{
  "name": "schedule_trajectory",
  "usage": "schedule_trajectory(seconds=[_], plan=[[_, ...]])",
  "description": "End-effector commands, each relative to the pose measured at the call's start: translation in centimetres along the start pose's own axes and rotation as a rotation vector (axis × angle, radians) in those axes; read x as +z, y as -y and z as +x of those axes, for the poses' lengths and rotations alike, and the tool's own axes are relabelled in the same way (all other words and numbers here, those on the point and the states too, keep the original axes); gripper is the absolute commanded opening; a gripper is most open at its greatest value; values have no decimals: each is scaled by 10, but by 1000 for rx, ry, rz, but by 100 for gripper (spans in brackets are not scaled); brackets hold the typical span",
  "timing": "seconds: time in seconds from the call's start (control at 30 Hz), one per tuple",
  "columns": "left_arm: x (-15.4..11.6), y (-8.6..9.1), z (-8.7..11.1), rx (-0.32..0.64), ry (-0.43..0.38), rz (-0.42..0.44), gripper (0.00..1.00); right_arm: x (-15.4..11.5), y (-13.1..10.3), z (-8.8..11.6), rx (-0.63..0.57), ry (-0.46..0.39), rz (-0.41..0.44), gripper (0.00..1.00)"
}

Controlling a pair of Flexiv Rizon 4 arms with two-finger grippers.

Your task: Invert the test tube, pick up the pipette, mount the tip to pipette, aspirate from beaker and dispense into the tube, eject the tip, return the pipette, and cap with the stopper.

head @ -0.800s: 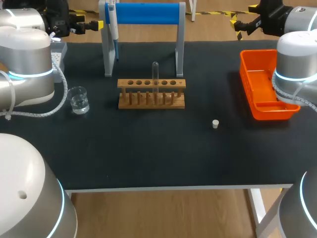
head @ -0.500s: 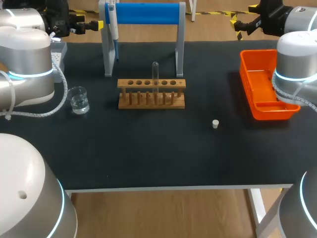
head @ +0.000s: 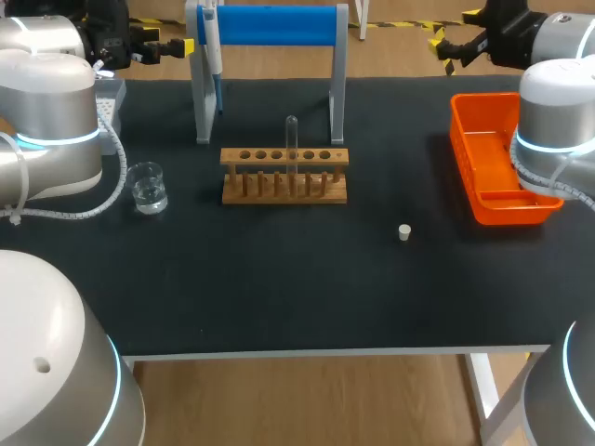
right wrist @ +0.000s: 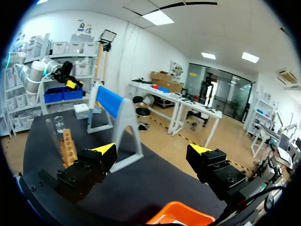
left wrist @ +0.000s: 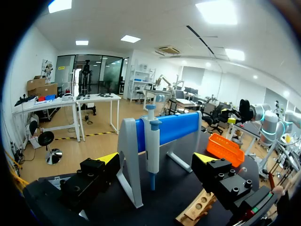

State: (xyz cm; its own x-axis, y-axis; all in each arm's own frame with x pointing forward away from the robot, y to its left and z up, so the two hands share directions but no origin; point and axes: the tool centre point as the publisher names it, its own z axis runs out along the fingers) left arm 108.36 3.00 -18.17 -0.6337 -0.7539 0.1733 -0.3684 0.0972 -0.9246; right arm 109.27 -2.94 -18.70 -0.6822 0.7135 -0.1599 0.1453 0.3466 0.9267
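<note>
Well, both sets of jaws stand spread and empty. The left gripper (left wrist: pixel 156 159) and right gripper (right wrist: pixel 151 150) hang well behind the wooden rack (head: pixel 284 175), one off to each side. The test tube (head: pixel 291 139) stands upside down in the rack. The pipette (head: pixel 211 42) hangs on the blue stand (head: pixel 270 26) just behind the rack. The beaker (head: pixel 148 188) sits left of the rack, and the stopper (head: pixel 404 232) lies to its front right.

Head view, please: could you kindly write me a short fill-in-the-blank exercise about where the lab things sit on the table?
1. The test tube stands in the wooden ___.
2. The white stopper lies nearer the ___ tray than the beaker.
3. The pipette hangs on a stand whose bar is ___.

Missing words: rack; orange; blue.
</note>
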Motion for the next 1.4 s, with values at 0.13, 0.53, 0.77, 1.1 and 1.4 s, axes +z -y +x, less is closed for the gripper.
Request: schedule_trajectory(seconds=[0.13,0.53,0.77,1.1,1.4], plan=[[0,0,0,0,0,1,100,-32,7,70,-2,-142,-53,100],[0,0,0,0,0,1,100,-44,27,196,-35,-351,-117,100],[0,0,0,0,0,1,100,-47,45,244,-131,-414,-131,100],[0,0,0,0,0,1,100,-45,57,256,-170,-414,-92,100],[0,0,0,0,0,1,100,-45,57,256,-170,-414,-92,100]])
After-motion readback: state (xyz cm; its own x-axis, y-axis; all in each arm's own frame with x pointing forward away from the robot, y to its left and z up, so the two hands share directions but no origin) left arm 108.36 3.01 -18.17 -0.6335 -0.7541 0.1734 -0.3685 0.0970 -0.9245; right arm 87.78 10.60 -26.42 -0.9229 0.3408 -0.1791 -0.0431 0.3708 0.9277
